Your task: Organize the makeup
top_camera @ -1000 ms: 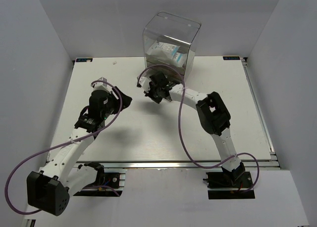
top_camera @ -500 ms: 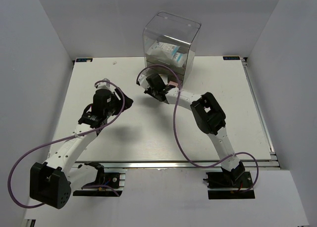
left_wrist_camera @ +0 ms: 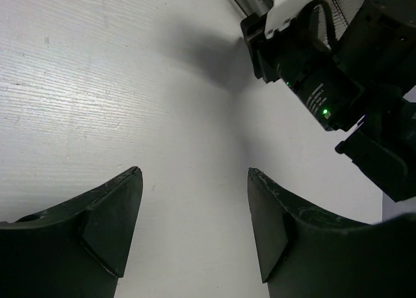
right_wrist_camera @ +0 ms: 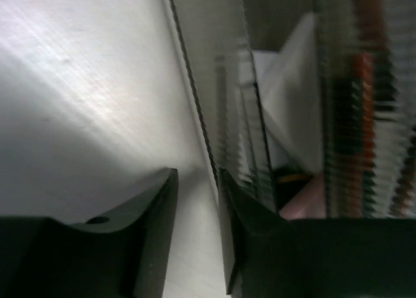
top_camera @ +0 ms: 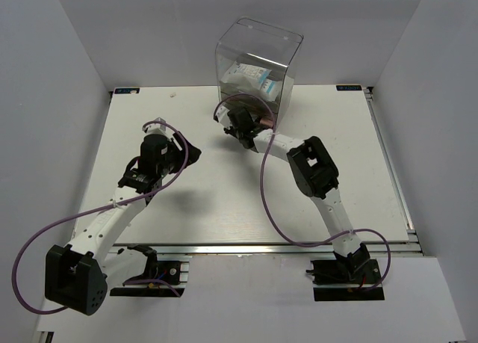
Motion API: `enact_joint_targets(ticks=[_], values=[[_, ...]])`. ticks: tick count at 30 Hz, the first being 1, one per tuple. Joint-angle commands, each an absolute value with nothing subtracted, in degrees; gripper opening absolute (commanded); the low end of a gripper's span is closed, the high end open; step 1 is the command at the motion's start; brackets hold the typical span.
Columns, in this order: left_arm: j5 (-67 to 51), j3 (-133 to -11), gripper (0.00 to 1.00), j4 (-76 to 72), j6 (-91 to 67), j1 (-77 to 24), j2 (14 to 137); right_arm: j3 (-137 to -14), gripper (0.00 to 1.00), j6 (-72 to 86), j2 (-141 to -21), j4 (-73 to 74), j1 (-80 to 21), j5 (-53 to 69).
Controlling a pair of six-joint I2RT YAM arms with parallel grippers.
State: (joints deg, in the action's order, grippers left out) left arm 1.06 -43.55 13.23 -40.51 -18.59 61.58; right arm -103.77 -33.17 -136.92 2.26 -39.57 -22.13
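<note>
The right tool has reached the clear drawer box and just parted its jaws, nothing between them; the pink square lies immediately to its right, seemingly delivered; the left tool hangs open, empty.

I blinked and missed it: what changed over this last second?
The right gripper pushed farther from its base, up to the clear box; its jaws stand slightly apart, holding nothing. The left gripper barely shifted, open and empty. The box and the packet inside stayed put.
</note>
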Motion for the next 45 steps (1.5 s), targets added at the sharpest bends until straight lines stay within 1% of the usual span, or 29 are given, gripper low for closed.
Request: enact_joint_targets(ticks=[1,2,3,5,11,13,14,15,17,18,19,21,24,26,29,30,31,36,40,45], values=[[0.62,-44.47,0.75,11.78,-40.43,-18.54,61.17,-106.7,0.43,-34.63,-137.2,-1.67,-37.09,-25.75],[0.62,-44.56,0.75,11.69,-40.43,-18.54,61.17,-106.61,0.47,-34.8,-137.11,-1.58,-36.65,-25.66],[0.62,-44.56,0.75,11.6,-40.52,-18.54,61.26,-106.52,0.52,-34.89,-137.02,-1.58,-36.56,-25.66],[0.53,-44.47,0.75,11.34,-40.6,-18.54,61.35,-105.82,0.57,-35.24,-136.58,-1.67,-36.13,-25.49],[0.44,-44.12,0.75,11.07,-40.87,-18.54,61.08,-102.14,0.63,-35.59,-133.51,-1.67,-35.86,-22.86],[0.44,-44.12,0.75,10.99,-40.87,-18.54,61.0,-101.43,0.68,-35.25,-132.37,-0.19,-35.77,-20.32],[0.44,-44.21,0.75,11.07,-40.87,-18.54,60.91,-100.82,0.72,-34.81,-130.71,1.74,-35.77,-18.74],[0.44,-44.21,0.75,11.07,-40.87,-18.54,60.73,-100.29,0.79,-34.54,-129.65,3.32,-35.86,-16.72],[0.27,-44.12,0.76,10.81,-40.78,-18.54,60.47,-96.1,0.89,-34.71,-124.23,6.14,-35.69,-8.21],[0.09,-43.86,0.76,10.03,-40.69,-18.54,60.03,-94.15,0.89,-34.8,-122.19,6.67,-35.68,-4.69],[0.09,-43.6,0.76,9.58,-40.69,-18.54,59.86,-92.13,0.89,-34.63,-119.91,6.68,-35.77,1.35],[-1.74,-42.89,0.76,7.66,-40.69,-18.54,59.42,-87.13,0.89,-32.36,-113.84,6.33,-35.68,5.96],[-4.12,-43.24,0.77,5.2,-40.08,-18.46,59.32,-83.51,0.89,-27.88,-107.77,8.69,-35.51,11.06],[-7.2,-43.94,0.8,3.7,-39.03,-18.54,60.29,-82.36,0.89,-24.45,-103.65,11.84,-34.2,14.84],[-11.14,-44.65,0.87,1.68,-38.58,-18.54,61.87,-82.18,0.89,-17.77,-98.73,15.98,-29.98,23.88],[-11.95,-44.65,0.96,0.45,-38.58,-18.54,62.14,-81.92,0.89,-16.54,-97.48,16.87,-28.75,25.82],[-12.48,-44.65,0.98,0.44,-38.67,-18.54,62.31,-80.96,0.89,-14.44,-94.86,17.14,-26.57,27.84],[-13.97,-45.09,0.98,-3.95,-38.32,-18.63,63.19,-77.35,0.89,-12.22,-87.29,18.37,-19.52,29.71],[-14.59,-46.58,0.98,-4.39,-37.88,-18.72,64.33,-71.47,0.89,-9.32,-79.57,14.95,-15.21,23.05],[-14.94,-47.55,0.98,-5.36,-37.79,-19.51,65.65,-62.34,0.89,-7.74,-72.17,12.84,-13.71,17.33]])
